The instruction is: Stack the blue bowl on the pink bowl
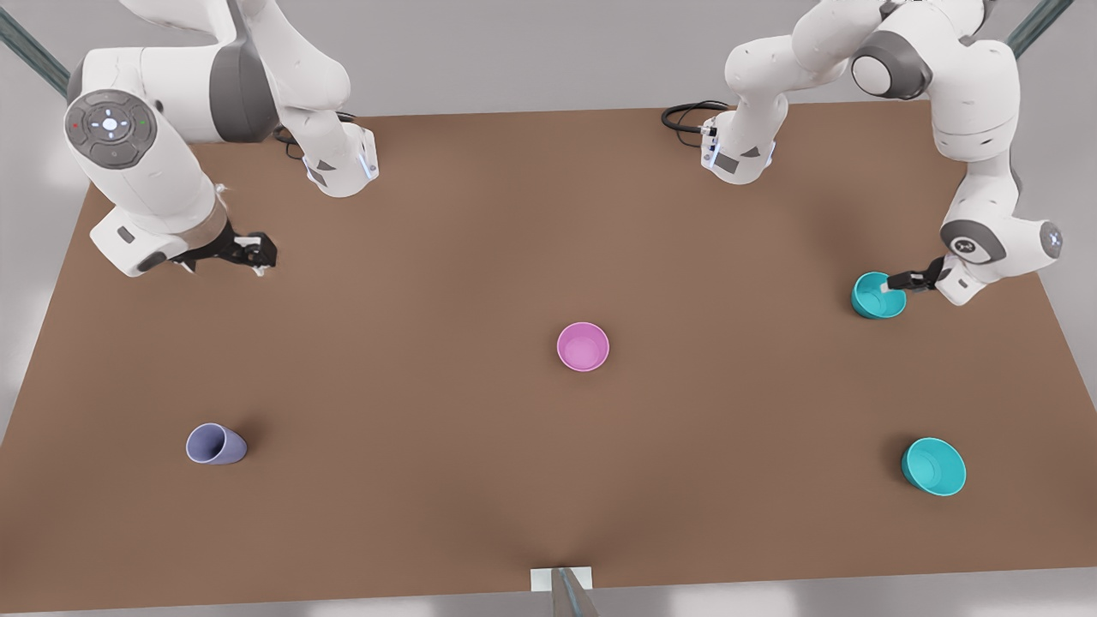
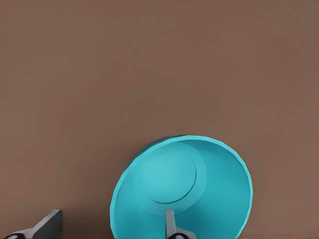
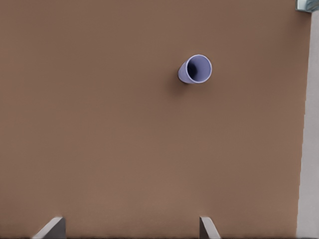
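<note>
While the left pincer [image 1: 891, 281] straddles the blue bowl's [image 1: 876, 296] rim, spread, nothing sits on the pink bowl [image 1: 583, 346]; the right pincer [image 1: 257, 253] waits spread.

We see the blue bowl [image 2: 199, 189] resting on the brown table [image 2: 149, 69], its opening turned toward us so that we look into it at its flat round bottom. The left gripper [image 2: 109, 229] straddles the bowl's rim: one finger [image 2: 170, 224] reaches inside the bowl, its tip against the inner wall just below the round bottom, while the other finger [image 2: 47, 225] stands outside, apart from the bowl's outer wall, over bare table. The gap between the fingers is wide, and the near part of the rim lies between them. The rest of the table is plain brown.
</note>
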{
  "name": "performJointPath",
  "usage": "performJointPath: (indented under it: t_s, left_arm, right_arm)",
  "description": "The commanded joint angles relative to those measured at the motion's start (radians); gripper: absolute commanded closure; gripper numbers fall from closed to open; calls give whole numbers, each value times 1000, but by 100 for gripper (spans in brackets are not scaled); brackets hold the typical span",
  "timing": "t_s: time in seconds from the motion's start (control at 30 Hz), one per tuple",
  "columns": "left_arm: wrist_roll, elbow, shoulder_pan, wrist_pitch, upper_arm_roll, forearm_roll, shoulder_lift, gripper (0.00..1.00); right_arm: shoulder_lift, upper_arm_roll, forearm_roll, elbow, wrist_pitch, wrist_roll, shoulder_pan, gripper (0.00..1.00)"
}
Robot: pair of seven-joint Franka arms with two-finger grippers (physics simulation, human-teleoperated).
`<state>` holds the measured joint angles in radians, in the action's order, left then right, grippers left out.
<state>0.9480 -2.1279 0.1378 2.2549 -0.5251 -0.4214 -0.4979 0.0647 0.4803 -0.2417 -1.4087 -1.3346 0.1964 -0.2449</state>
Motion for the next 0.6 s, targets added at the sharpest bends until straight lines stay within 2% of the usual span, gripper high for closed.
performJointPath:
  t_s: [0.0, 0.03, 0.07, 0.13, 0.27, 0.33, 0.37, 0.43, 0.47, 0.5, 0.57]
  left_arm:
    - [345, 0, -1, 32, 0, -37, -10, 0]
    - [342, 0, -3, 32, 2, -63, -10, 26]
    - [342, 0, -3, 32, 2, -80, -14, 48]
    - [341, 0, -4, 25, 2, -80, -13, 78]
    - [321, 0, -10, 6, 3, -80, -5, 79]
    - [200, 0, -30, -49, 23, -60, 64, 79]
    - [88, 2, -52, -95, 30, 16, 117, 79]
    - [-101, 8, -89, -127, 105, 87, 191, 79]
    - [-181, 25, -131, -155, 117, 85, 193, 79]
    - [-316, 104, -213, -230, 119, 87, 183, 79]
    - [-667, 219, -459, -262, 119, 87, 138, 79]
  right_arm:
    - [-8, -62, 6, 20, 94, -267, 25, 0]
    - [-13, -262, 7, 30, 88, -269, 223, 0]
    - [-13, -262, 7, 25, 84, -270, 225, 0]
    - [12, -261, 6, 23, 83, -264, 233, 0]
    - [20, -261, 6, 16, 75, -262, 233, 0]
    - [24, -261, 5, 17, 74, -262, 233, 0]
    - [24, -259, 7, 17, 72, -258, 233, 0]
    - [24, -261, 6, 10, 72, -259, 231, 0]
    - [24, -261, 7, 10, 72, -258, 231, 0]
    - [26, -261, 7, 10, 72, -259, 231, 0]
    - [27, -262, 9, -1, 68, -258, 231, 0]
